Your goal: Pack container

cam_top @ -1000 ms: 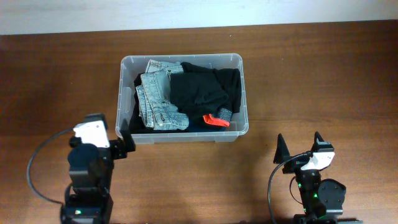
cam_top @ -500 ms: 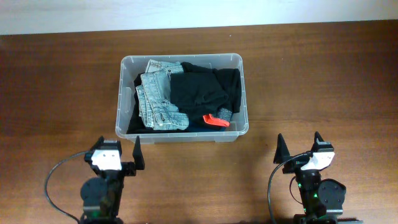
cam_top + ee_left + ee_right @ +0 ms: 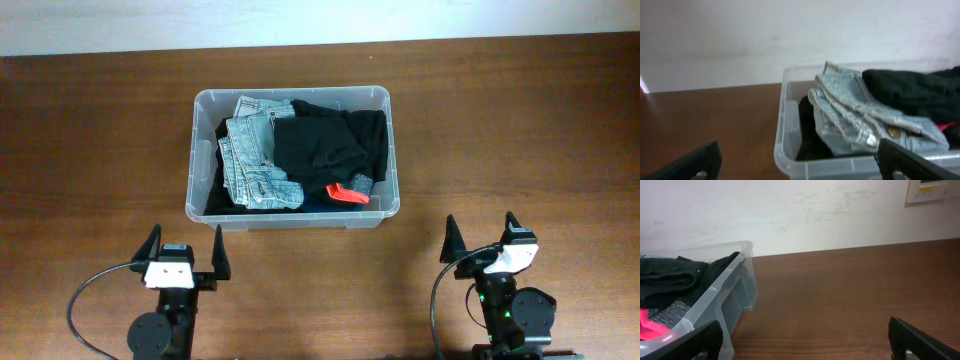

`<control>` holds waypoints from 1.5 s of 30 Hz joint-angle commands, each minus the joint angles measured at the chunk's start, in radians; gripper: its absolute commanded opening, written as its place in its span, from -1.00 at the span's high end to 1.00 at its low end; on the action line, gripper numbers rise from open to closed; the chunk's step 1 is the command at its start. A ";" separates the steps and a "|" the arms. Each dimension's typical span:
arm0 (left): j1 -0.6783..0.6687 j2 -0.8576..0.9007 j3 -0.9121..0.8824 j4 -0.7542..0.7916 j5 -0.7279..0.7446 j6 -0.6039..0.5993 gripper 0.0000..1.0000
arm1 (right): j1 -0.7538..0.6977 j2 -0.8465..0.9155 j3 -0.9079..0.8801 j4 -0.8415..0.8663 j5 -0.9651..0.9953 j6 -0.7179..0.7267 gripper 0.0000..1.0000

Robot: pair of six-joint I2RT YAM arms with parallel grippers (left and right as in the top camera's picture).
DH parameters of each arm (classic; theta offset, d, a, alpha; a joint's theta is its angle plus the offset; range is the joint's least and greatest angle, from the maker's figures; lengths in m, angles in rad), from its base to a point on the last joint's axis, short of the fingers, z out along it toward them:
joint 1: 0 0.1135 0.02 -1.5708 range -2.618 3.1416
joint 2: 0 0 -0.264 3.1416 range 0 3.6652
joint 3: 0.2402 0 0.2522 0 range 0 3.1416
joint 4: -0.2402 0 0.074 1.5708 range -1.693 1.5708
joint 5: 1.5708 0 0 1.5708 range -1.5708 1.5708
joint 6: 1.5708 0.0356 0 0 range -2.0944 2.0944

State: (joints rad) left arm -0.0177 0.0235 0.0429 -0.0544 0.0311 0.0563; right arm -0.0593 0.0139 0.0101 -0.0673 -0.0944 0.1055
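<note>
Since a second ago, the left gripper (image 3: 186,243) has been drawn back from the near-left corner of the container (image 3: 290,218) toward the near edge of the table (image 3: 90,130), and its jaws are seen spread wide, holding nothing. The right gripper (image 3: 480,235) is likewise released and empty. The container is set mid-table, with pale jeans (image 3: 255,160) and a black garment (image 3: 325,145) inside.

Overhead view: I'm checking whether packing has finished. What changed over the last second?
The left tool drew back from the container's near-left corner toward the table's near edge, open and empty. The right tool, also open, the container and the clothes inside stayed put.
</note>
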 commanded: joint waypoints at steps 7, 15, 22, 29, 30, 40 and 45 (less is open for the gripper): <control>0.002 -0.019 -0.035 -0.025 0.006 0.074 -0.99 | -0.008 -0.010 -0.005 -0.004 0.005 0.003 -0.97; 0.023 -0.019 -0.035 -0.025 0.007 0.073 -0.99 | -0.008 -0.010 -0.005 -0.004 0.005 0.003 -0.97; 0.023 -0.018 -0.035 -0.025 0.007 0.073 -0.99 | -0.008 -0.010 -0.005 -0.004 0.005 0.003 -0.97; 0.023 -0.018 -0.035 -0.025 0.007 0.073 -0.99 | -0.008 -0.010 -0.005 -0.004 0.005 0.003 -0.97; 0.023 -0.018 -0.035 -0.025 0.007 0.073 -0.99 | -0.008 -0.010 -0.005 -0.004 0.005 0.003 -0.97; 0.023 -0.018 -0.035 -0.025 0.007 0.073 -0.99 | -0.008 -0.010 -0.005 -0.004 0.005 0.003 -0.97; 0.023 -0.018 -0.035 -0.025 0.007 0.073 -0.99 | -0.008 -0.010 -0.005 -0.004 0.005 0.003 -0.97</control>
State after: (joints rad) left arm 0.0006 0.0147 0.0166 -0.0799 0.0307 0.1127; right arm -0.0593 0.0139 0.0101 -0.0673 -0.0944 0.1051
